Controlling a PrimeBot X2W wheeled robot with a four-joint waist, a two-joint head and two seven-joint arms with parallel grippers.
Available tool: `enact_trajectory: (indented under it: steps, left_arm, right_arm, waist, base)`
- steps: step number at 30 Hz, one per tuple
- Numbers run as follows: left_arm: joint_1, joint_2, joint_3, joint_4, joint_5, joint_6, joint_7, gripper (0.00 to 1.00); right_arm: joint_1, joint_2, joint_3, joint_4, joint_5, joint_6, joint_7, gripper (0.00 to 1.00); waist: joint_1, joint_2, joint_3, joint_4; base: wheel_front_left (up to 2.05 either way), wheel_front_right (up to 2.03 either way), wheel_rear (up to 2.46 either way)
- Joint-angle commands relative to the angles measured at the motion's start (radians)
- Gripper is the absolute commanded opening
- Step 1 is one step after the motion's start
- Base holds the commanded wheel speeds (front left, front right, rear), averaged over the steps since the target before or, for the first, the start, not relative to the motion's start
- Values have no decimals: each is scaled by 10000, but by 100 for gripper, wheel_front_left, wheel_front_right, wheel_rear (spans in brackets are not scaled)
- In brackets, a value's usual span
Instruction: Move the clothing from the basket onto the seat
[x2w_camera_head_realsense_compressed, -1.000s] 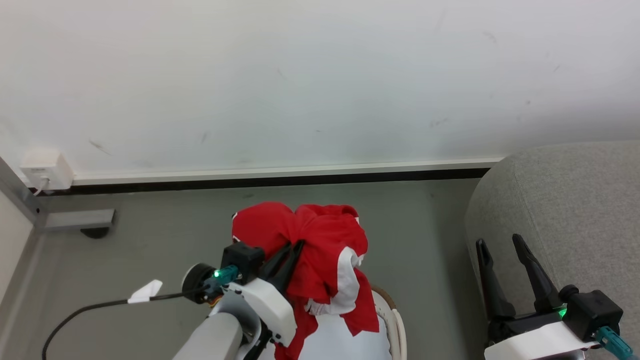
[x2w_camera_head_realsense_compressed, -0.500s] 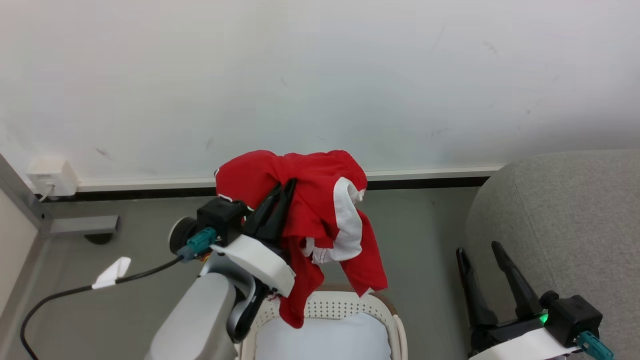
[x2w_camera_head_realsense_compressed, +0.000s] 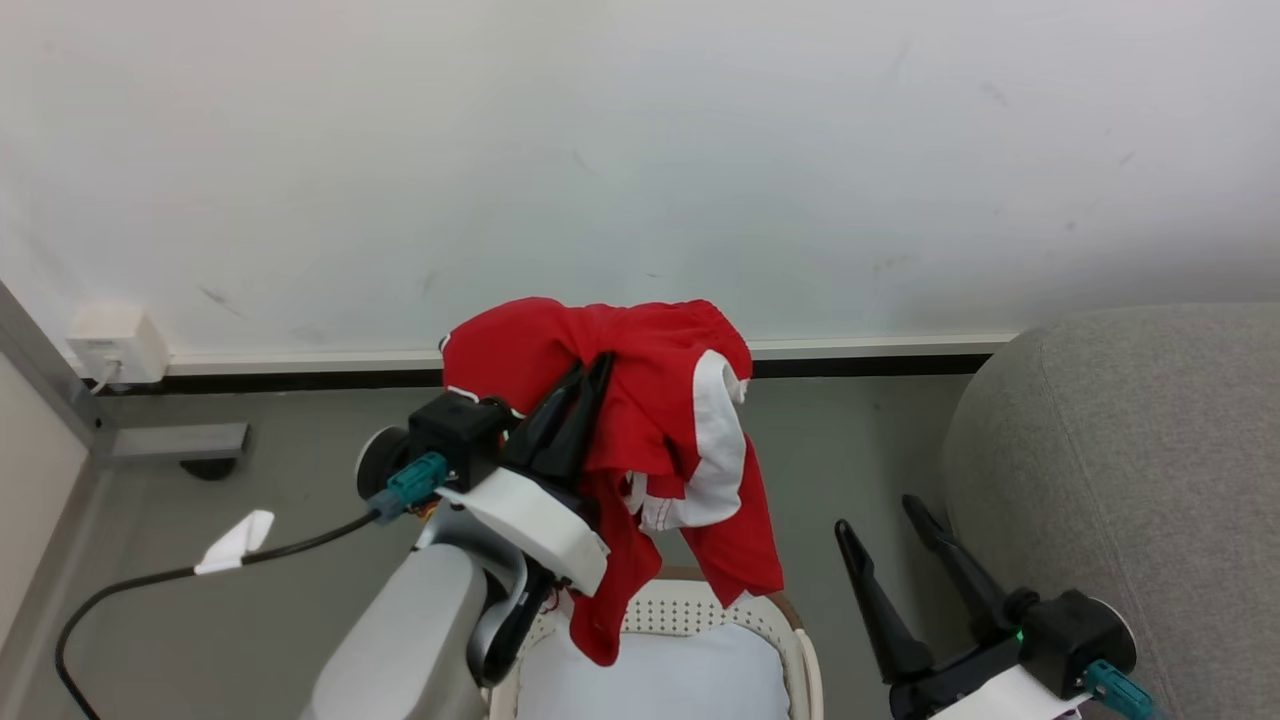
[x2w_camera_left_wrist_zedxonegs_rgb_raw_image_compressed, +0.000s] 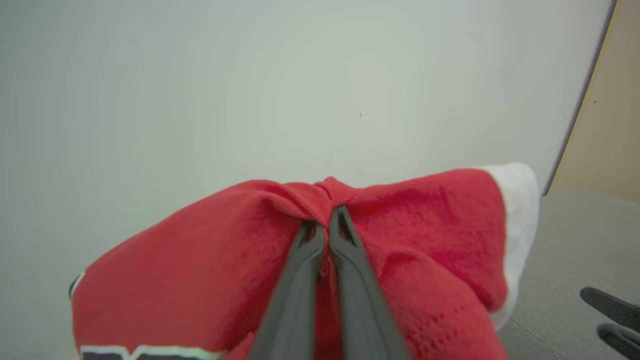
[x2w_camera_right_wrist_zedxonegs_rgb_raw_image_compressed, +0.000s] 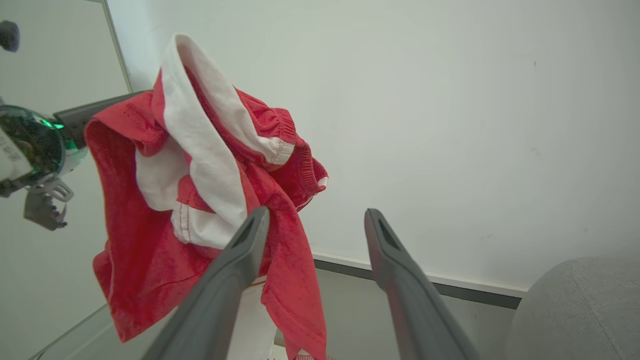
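The red jersey (x2w_camera_head_realsense_compressed: 660, 420) with white trim hangs bunched in the air above the white perforated basket (x2w_camera_head_realsense_compressed: 800, 660) at the bottom centre. My left gripper (x2w_camera_head_realsense_compressed: 590, 365) is shut on a fold of it, fingers pinched together in the left wrist view, where the jersey (x2w_camera_left_wrist_zedxonegs_rgb_raw_image_compressed: 250, 265) drapes over them. Its hem dangles just over the basket's back rim. My right gripper (x2w_camera_head_realsense_compressed: 880, 515) stands open and empty to the right of the basket, beside the grey seat (x2w_camera_head_realsense_compressed: 1130, 450). In the right wrist view the jersey (x2w_camera_right_wrist_zedxonegs_rgb_raw_image_compressed: 150, 220) hangs left of my open right gripper (x2w_camera_right_wrist_zedxonegs_rgb_raw_image_compressed: 315, 215), with the seat (x2w_camera_right_wrist_zedxonegs_rgb_raw_image_compressed: 580, 310) at the lower right.
A plain pale cloth (x2w_camera_head_realsense_compressed: 660, 680) lies inside the basket. A white wall with a dark skirting strip stands behind. A black cable (x2w_camera_head_realsense_compressed: 140, 590) with a white tag crosses the grey floor at left, near a wall socket box (x2w_camera_head_realsense_compressed: 112, 342).
My left gripper has lifted the jersey up out of the basket, then nudged right. My right gripper has moved left, away from the seat. The camera has shifted slightly.
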Motion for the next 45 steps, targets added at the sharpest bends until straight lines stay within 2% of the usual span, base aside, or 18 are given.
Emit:
enact_trajectory:
  steps: [1, 9, 20, 23, 27, 39, 40, 41, 42, 43, 45]
  left_arm:
    - [-34, -35, -57, -57, -82, -9, 0, 0]
    - [122, -259, -802, -152, -302, -44, 45, 0]
    - [259, -414, -2039, -38, -547, -97, 75, 0]
    - [285, -430, -2426, -56, -641, -110, 112, 0]
    - [294, -434, -2931, -98, -807, -114, 134, 0]
    - [115, -443, -3882, -116, -1394, -23, 49, 0]
    - [95, -443, -3922, -107, -1445, 5, 40, 0]
    - [77, -444, -3940, -97, -1504, 18, 31, 0]
    - [64, -442, -3963, -83, -1541, 32, 29, 0]
    - [53, -441, -3982, -60, -1552, 61, 34, 0]
    - [13, -437, -3951, 31, -1596, 124, 29, 0]
  right_arm:
    - [-157, -102, 188, 70, 132, -21, -32, 100]
    - [-1204, -550, 2228, 714, 702, -21, -32, 100]
    - [-2559, -457, 3850, 2347, 1331, -21, -32, 100]
    - [-2810, -414, 4012, 2817, 1356, -21, -32, 100]
    - [-2978, -323, 3678, 3065, 1166, -21, -32, 100]
    - [-3259, -311, 3576, 3275, 946, -21, -33, 100]
    - [-3262, -302, 3526, 3214, 938, -21, -33, 85]
    - [-3250, -292, 3477, 3119, 930, -21, -35, 44]
    - [-3224, -299, 3445, 3055, 914, -21, -35, 9]
    - [-3192, -314, 3386, 3002, 896, -21, -35, 0]
    - [-3110, -350, 3278, 2934, 854, -21, -35, 0]
  waist:
    - [0, -1, 2, 62]
    - [0, -1, -17, 516]
    - [0, -1, -137, 1338]
    - [0, -1, -181, 1542]
    - [0, -1, -207, 1762]
    - [0, -1, -232, 2064]
    - [0, -1, -229, 2066]
    - [0, -1, -220, 2066]
    - [0, -1, -215, 2064]
    - [0, -1, -209, 2059]
    - [0, -1, -197, 2039]
  base:
    - [0, 0, 0]
    - [0, 0, 0]
    - [0, 0, 0]
    - [0, 0, 0]
    - [0, 0, 0]
    - [0, 0, 0]
    - [0, 0, 0]
    - [0, 0, 0]
    - [0, 0, 0]
    - [0, 0, 0]
    - [0, 0, 0]
